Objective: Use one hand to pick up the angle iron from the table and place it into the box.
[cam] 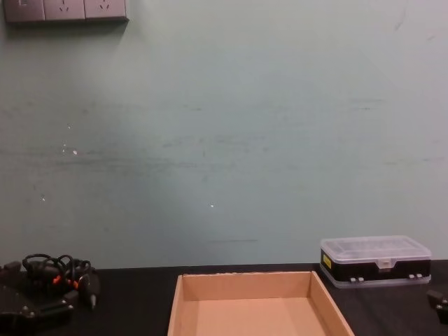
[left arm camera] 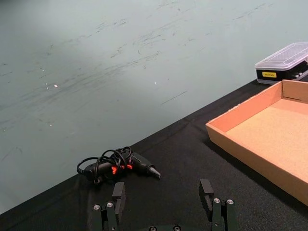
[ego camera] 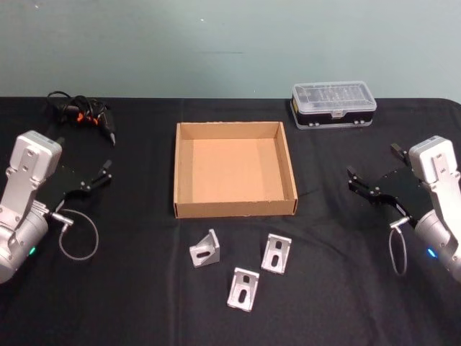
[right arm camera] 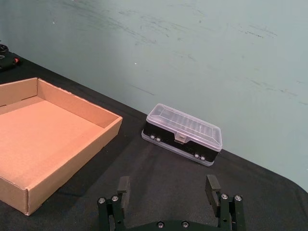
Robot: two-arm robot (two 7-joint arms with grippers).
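Observation:
Three silver angle irons lie on the black table [ego camera: 130, 295] in front of the box: one on the left [ego camera: 205, 249], one on the right [ego camera: 276, 253], one nearest me [ego camera: 243, 288]. The tan cardboard box [ego camera: 234, 209] sits at the table's centre with nothing inside; it also appears as the box [left arm camera: 250, 159], the box [right arm camera: 72, 159] and the box [cam: 245, 285]. My left gripper [ego camera: 83, 155] hovers open at the left of the box, and my right gripper [ego camera: 373, 161] hovers open at its right. Both are well apart from the irons. The left gripper [left arm camera: 162, 195] and right gripper [right arm camera: 168, 190] hold nothing.
A clear-lidded black plastic case [ego camera: 333, 104] stands at the back right, also seen as the case [right arm camera: 183, 132] and the case [cam: 374, 260]. A black tool with orange parts and a coiled cord [ego camera: 83, 114] lies at the back left. Wall sockets [cam: 66, 10] are on the wall behind.

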